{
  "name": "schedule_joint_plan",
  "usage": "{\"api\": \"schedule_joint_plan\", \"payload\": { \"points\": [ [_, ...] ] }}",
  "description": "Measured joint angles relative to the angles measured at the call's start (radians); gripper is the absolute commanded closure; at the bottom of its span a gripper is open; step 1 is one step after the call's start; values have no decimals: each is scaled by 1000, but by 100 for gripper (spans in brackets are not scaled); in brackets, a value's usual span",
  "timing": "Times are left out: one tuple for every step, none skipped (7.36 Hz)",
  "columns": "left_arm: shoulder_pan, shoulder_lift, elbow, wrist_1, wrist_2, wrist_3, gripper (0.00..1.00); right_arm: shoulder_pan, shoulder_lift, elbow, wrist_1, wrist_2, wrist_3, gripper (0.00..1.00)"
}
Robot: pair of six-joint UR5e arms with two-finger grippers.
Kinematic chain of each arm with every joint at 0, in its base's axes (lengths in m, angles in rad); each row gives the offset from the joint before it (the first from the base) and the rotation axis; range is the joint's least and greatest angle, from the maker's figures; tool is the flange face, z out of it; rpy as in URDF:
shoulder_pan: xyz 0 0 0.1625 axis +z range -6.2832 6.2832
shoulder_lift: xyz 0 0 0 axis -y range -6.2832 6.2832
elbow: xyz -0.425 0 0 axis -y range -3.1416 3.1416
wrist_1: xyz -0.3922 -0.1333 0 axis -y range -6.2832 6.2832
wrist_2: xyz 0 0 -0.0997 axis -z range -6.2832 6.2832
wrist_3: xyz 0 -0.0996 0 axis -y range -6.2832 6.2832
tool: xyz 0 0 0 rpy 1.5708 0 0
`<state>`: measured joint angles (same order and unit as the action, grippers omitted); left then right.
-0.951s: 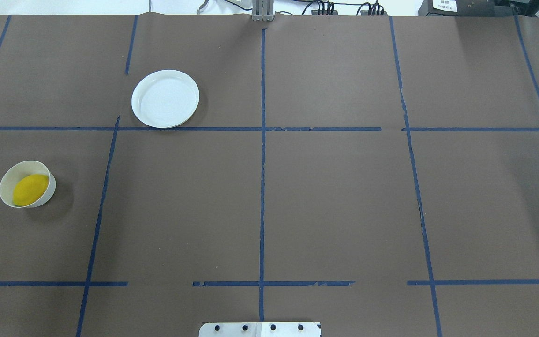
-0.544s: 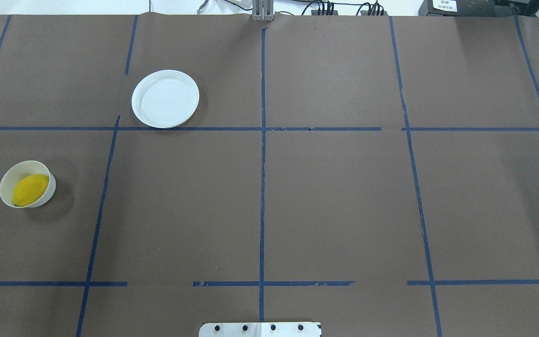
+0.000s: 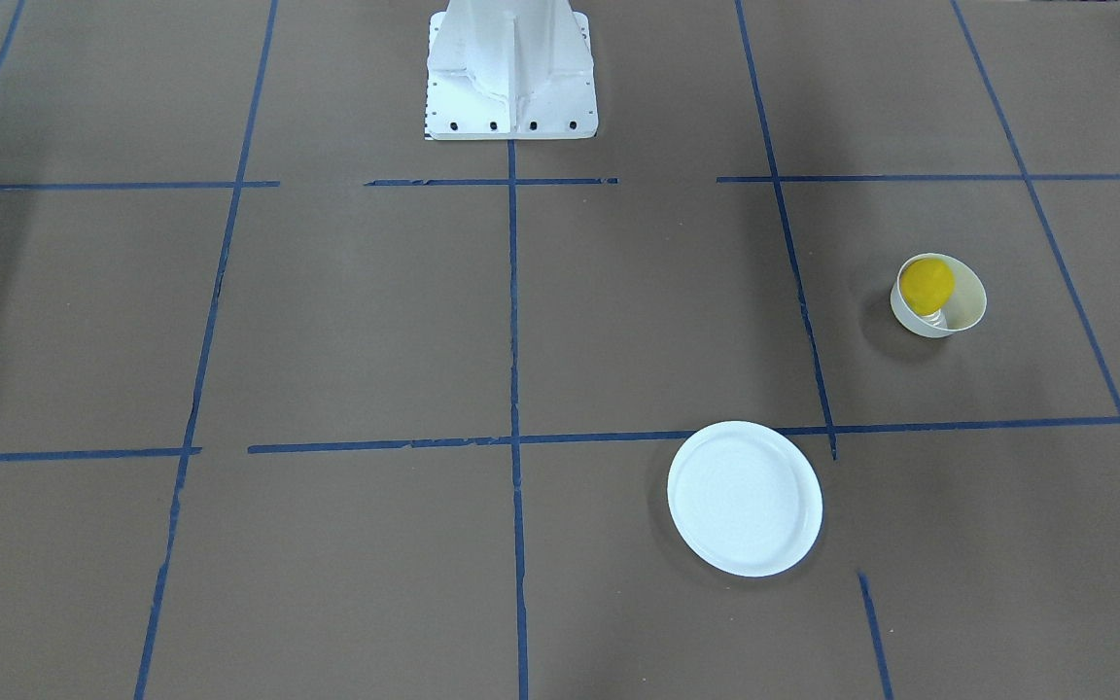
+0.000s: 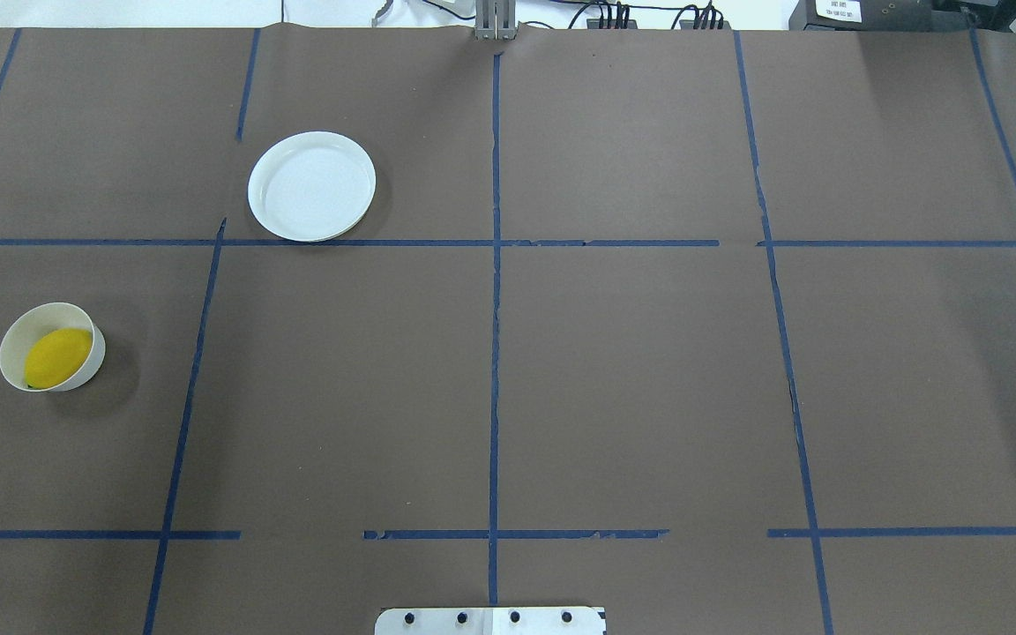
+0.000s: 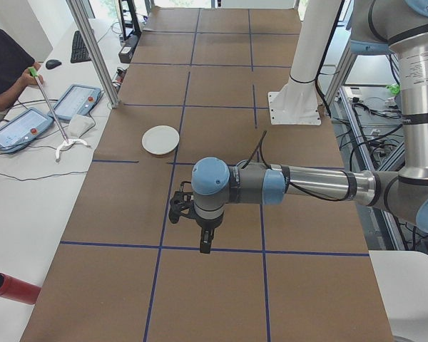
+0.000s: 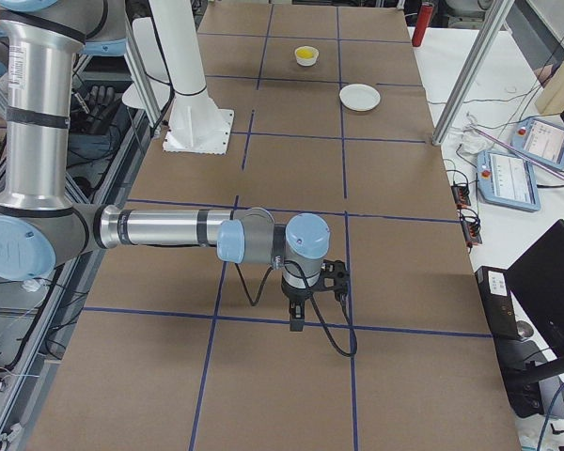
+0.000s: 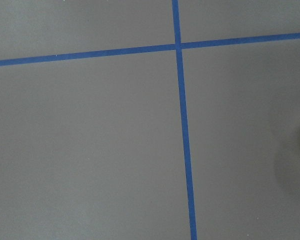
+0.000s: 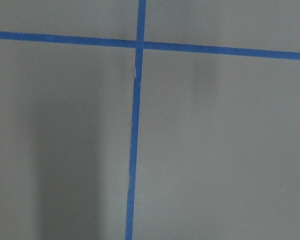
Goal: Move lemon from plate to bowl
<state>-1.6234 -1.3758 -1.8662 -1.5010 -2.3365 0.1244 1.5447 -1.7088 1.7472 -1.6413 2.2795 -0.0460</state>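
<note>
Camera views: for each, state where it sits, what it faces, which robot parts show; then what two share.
Front-facing: across the table, facing the robot; pedestal shows.
Overhead: behind the robot, looking down; base plate only.
Exterior left: table's end; left arm, left hand.
Exterior right: opposite end; right arm, right hand.
Left wrist: straight down at tape; no body.
Right wrist: down at tape; no body.
Shared by the first two: lemon in bowl.

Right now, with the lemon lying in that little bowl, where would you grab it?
Probably from straight above, pinching the lemon across its narrow middle. It lies on its side in the bowl, whose walls ring it and block any sideways approach; only its rounded top is exposed.
</note>
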Motion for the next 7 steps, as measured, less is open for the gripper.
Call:
{"api": "schedule_joint_plan", "payload": {
  "points": [
    [4,-2,-5,1,0,0,0,0,0,0,0,0,0,0],
    [7,-2,4,1,-1,1,0,0,0,0,0,0,0,0],
    [8,-2,26,-1,-1,2,0,0,0,0,0,0,0,0],
    [9,-3,44,-1,-1,3,0,0,0,0,0,0,0,0],
    [9,-3,48,-1,-1,3,0,0,0,0,0,0,0,0],
    [8,-2,47,0,0,3,0,0,0,0,0,0,0,0],
    [8,-2,45,1,0,3,0,0,0,0,0,0,0,0]
  ]
}}
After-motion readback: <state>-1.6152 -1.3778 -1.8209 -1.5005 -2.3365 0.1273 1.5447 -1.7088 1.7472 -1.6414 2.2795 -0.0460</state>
